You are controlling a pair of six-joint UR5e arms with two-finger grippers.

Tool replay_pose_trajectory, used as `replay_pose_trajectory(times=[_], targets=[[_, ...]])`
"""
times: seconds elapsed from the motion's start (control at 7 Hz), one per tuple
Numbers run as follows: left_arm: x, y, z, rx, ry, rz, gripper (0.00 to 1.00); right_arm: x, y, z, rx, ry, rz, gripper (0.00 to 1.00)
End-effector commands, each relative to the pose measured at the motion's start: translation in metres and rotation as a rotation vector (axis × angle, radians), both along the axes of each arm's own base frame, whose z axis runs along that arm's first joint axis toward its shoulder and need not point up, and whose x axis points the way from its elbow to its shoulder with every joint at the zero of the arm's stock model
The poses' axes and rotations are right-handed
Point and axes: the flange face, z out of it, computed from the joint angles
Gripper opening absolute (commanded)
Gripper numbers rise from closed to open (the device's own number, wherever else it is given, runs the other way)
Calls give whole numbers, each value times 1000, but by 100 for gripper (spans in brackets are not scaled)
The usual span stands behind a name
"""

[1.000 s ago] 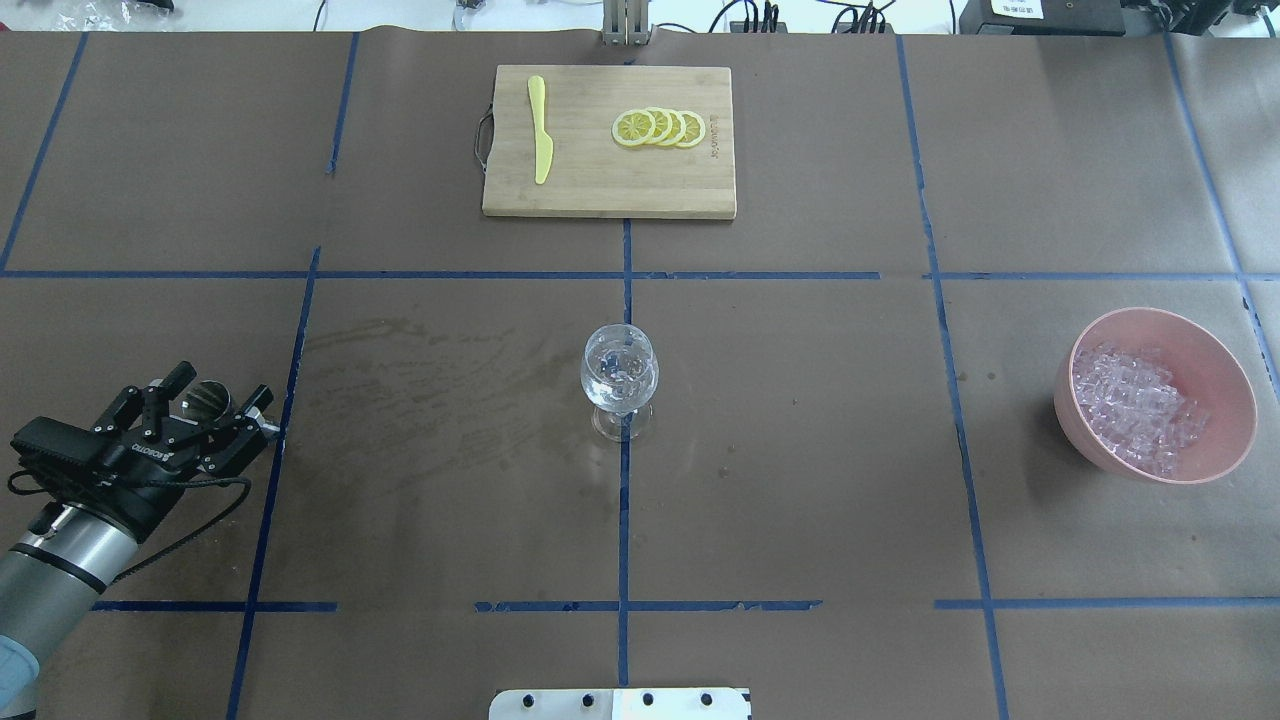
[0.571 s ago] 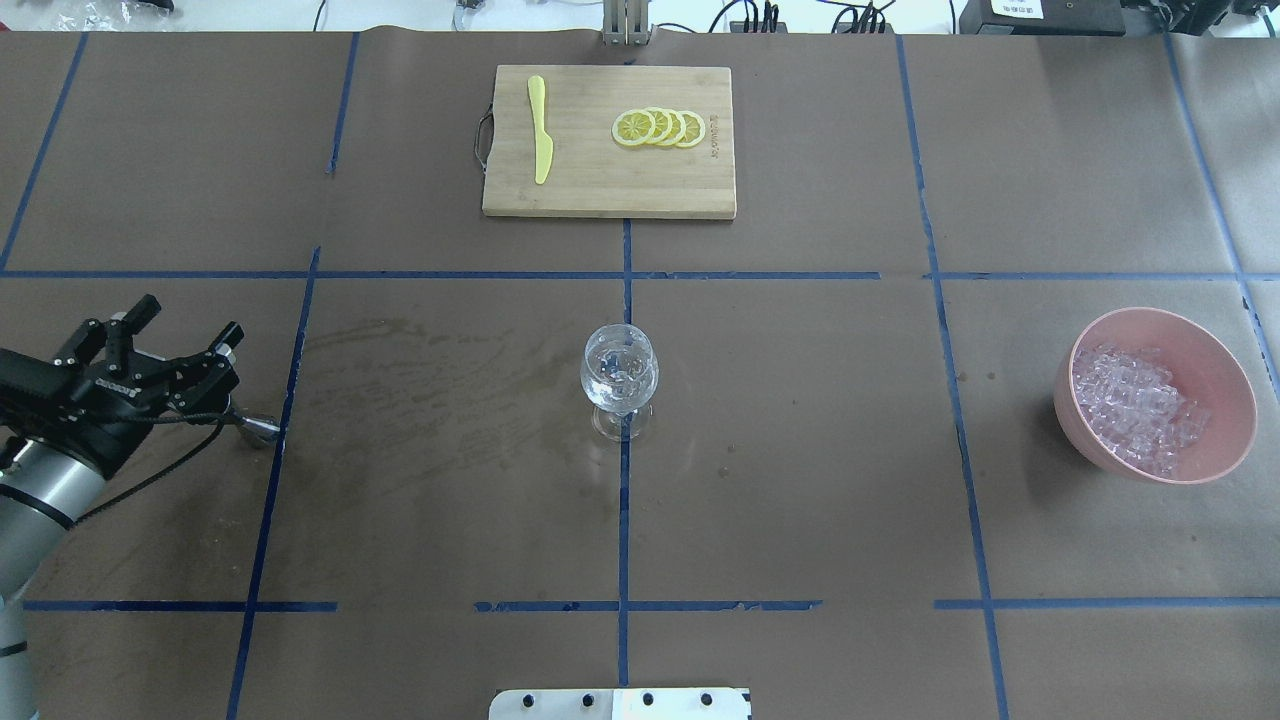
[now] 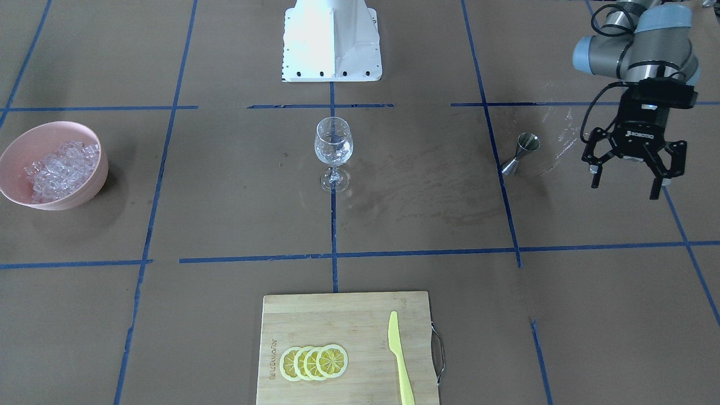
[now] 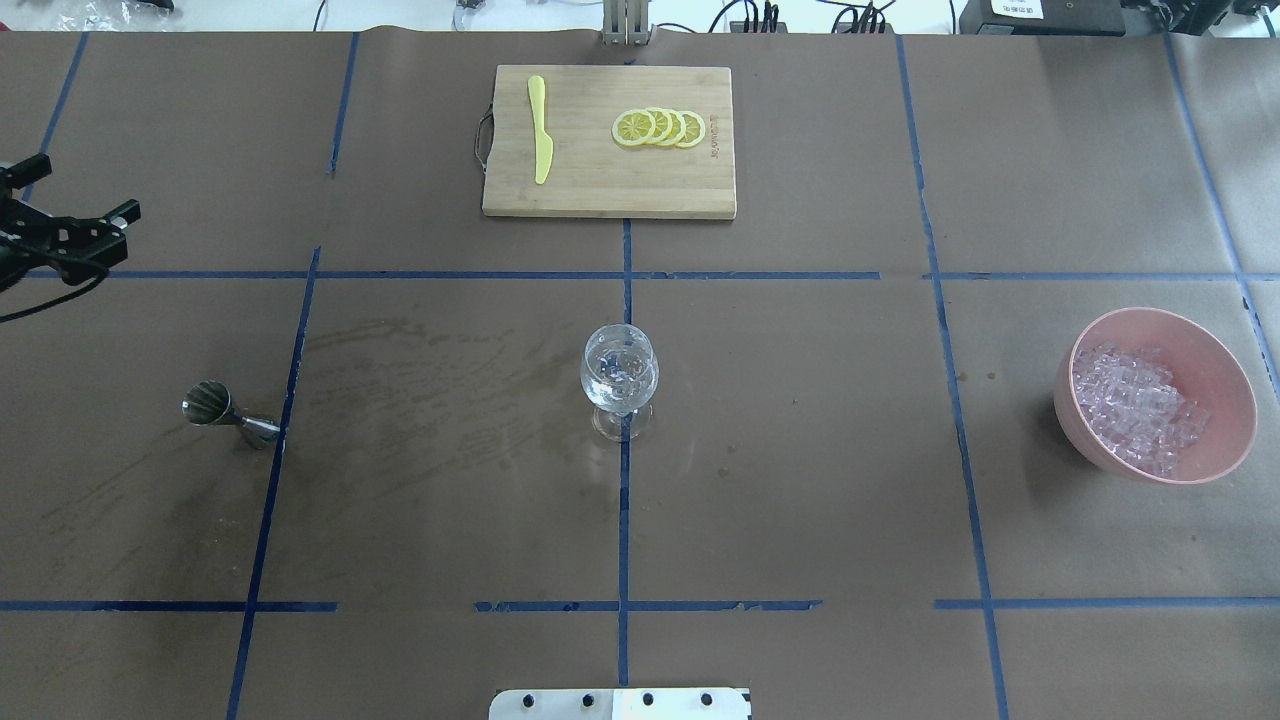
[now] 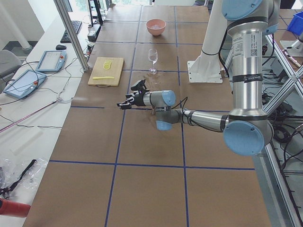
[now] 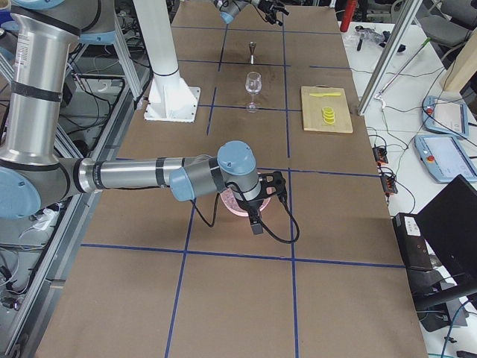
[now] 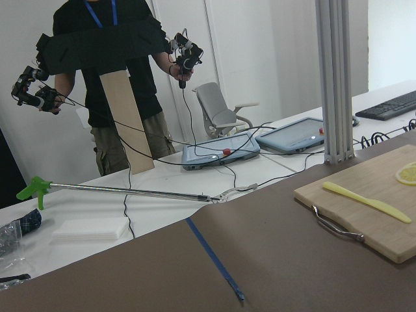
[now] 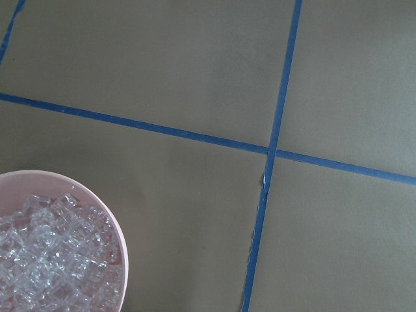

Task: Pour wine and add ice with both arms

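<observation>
Ice point(image 4: 1135, 405) looks slippery, so take the pink bowl point(image 4: 1205, 345) by its rim; left end effector point(image 3: 625, 188) hangs spread, right end effector point(image 6: 264, 200) open too.

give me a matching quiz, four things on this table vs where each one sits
Things:
1 ice
2 knife
3 jigger
4 glass

Places:
a on the cutting board
b on the centre tape line
c in the pink bowl
d nearest the left gripper

Pairs: 1-c, 2-a, 3-d, 4-b
</observation>
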Motion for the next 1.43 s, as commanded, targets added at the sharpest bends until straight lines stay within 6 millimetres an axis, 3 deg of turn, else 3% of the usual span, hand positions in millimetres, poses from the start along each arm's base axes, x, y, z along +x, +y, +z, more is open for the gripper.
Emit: replay_pose_trajectory(times=[0.0, 0.29, 0.43, 0.71, 0.86, 1.0, 1.29], targets=[[-85, -31, 13, -190, -68, 95, 100, 0, 0, 0, 0, 0, 0, 100], [-179, -35, 38, -374, -104, 201, 100, 0, 1, 2, -2, 0, -1, 100], [-209, -35, 57, -534, -75, 180, 100, 0, 1, 3, -5, 1, -1, 100], [-220, -26, 106, -727, -188, 261, 100, 0, 2, 4, -9, -1, -1, 100], [-255, -12, 125, -800, -240, 290, 100, 0, 2, 4, -10, -1, 0, 100], [-257, 2, 143, -976, -157, 347, 100, 0, 2, 3, -8, -5, -2, 100], [-254, 48, 167, -1058, -14, 418, 100, -3, 2, 0, -8, -38, -12, 100]])
